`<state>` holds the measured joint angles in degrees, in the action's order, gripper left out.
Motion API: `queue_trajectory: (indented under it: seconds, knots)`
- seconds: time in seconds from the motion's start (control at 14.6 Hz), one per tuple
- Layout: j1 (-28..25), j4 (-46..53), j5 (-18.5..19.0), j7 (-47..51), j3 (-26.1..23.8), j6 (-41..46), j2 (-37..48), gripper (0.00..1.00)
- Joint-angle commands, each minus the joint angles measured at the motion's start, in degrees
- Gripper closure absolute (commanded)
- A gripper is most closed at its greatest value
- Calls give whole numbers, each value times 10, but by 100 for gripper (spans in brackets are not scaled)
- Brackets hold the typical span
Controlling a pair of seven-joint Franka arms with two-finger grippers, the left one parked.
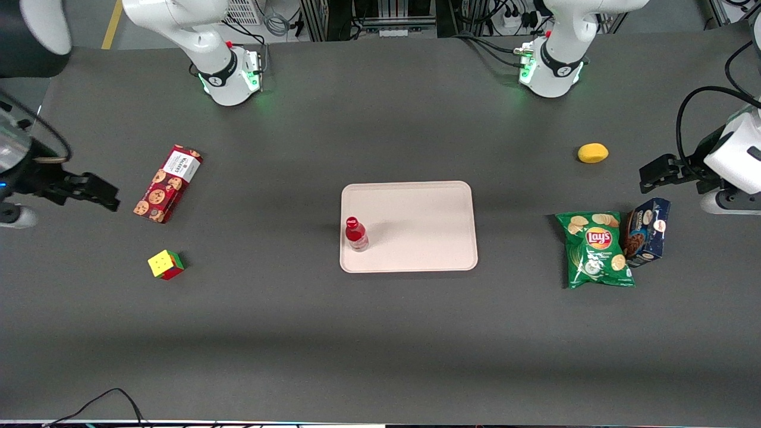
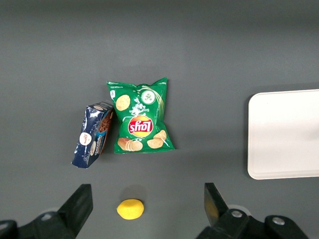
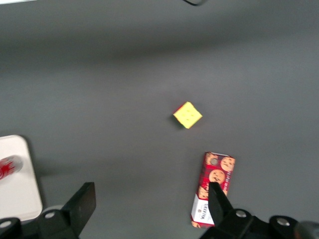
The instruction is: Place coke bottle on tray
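The coke bottle [image 1: 355, 233] stands upright on the tray [image 1: 416, 238], close to the rim nearest the working arm's end of the table. The wrist view catches it as a red blur [image 3: 7, 166] on the tray's edge [image 3: 20, 189]. My right gripper [image 1: 98, 193] hangs open and empty well away from the tray, at the working arm's end of the table. In the wrist view the gripper [image 3: 149, 201] has table and part of the red cookie box between its black fingers [image 3: 82, 201].
A red cookie box [image 1: 167, 183] [image 3: 213, 189] lies beside the gripper. The colour cube [image 1: 166, 264] [image 3: 188, 115] sits nearer the front camera. Toward the parked arm's end lie a green chip bag [image 1: 596, 249], a blue box [image 1: 647, 232] and a lemon [image 1: 593, 153].
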<state>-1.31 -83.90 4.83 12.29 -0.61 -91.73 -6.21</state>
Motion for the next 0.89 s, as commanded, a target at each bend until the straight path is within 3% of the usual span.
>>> queue_trajectory:
  seconds: [0.0,0.21,0.82]
  knots:
    - [37,2,-13,-9,-2,23,7,0]
    - [70,-7,-55,-11,-1,28,5,0]
    - [75,-50,-39,-37,4,18,38,0]
